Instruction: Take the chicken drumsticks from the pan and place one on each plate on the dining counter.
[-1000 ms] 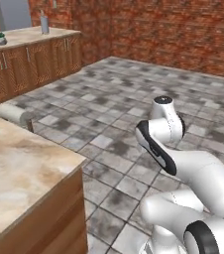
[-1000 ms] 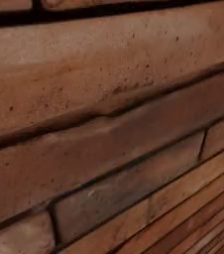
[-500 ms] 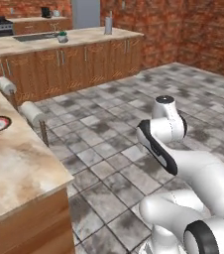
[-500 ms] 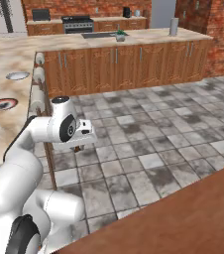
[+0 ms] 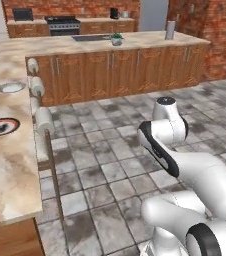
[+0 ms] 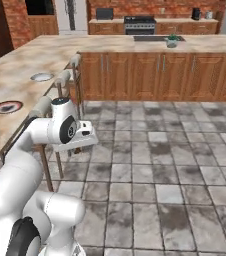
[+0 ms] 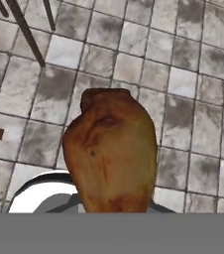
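Drumstick carried in the gripper over the tiled floor, beside the dining counter.

From left to right in the left base view: the dining counter carries the white plate with the dark and red ring near its edge, and the greyish-white plate lies farther back on the same top; stools stand along the counter's edge; the white arm is folded low over the floor at right. In the hand view, the golden-brown drumstick stands close before the camera, thick body uppermost, with the fingers pinching its lower end; the fingertips themselves are hidden behind it. A worktop with wooden cabinets spans the background.
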Controlling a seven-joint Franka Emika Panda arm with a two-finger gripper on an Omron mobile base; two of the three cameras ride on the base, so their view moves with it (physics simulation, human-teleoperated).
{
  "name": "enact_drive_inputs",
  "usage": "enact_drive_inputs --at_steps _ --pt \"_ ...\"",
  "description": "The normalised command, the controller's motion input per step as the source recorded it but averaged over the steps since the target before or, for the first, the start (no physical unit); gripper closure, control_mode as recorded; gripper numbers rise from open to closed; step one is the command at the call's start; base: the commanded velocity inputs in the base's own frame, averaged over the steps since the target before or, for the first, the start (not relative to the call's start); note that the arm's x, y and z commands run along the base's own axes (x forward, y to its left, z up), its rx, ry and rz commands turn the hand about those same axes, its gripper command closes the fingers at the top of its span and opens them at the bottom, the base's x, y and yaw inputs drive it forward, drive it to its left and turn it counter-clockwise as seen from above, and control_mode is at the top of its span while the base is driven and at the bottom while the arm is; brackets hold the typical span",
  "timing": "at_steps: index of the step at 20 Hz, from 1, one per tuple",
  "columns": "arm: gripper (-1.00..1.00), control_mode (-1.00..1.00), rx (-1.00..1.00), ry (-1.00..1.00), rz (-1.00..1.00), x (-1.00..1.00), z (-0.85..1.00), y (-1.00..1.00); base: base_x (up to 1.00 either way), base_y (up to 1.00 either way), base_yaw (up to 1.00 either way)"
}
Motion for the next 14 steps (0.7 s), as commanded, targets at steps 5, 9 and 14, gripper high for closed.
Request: enact_drive_inputs --at_steps 5,9,14 --pt "1.0 1.0 0.0 0.0 0.0 0.0 0.0 0.0 1.0 -0.76 0.52" --pt "1.0 1.0 0.0 0.0 0.0 0.0 0.0 0.0 1.0 -0.76 0.51" --pt "1.0 1.0 0.0 0.0 0.0 0.0 0.0 0.0 1.0 -0.72 0.5"
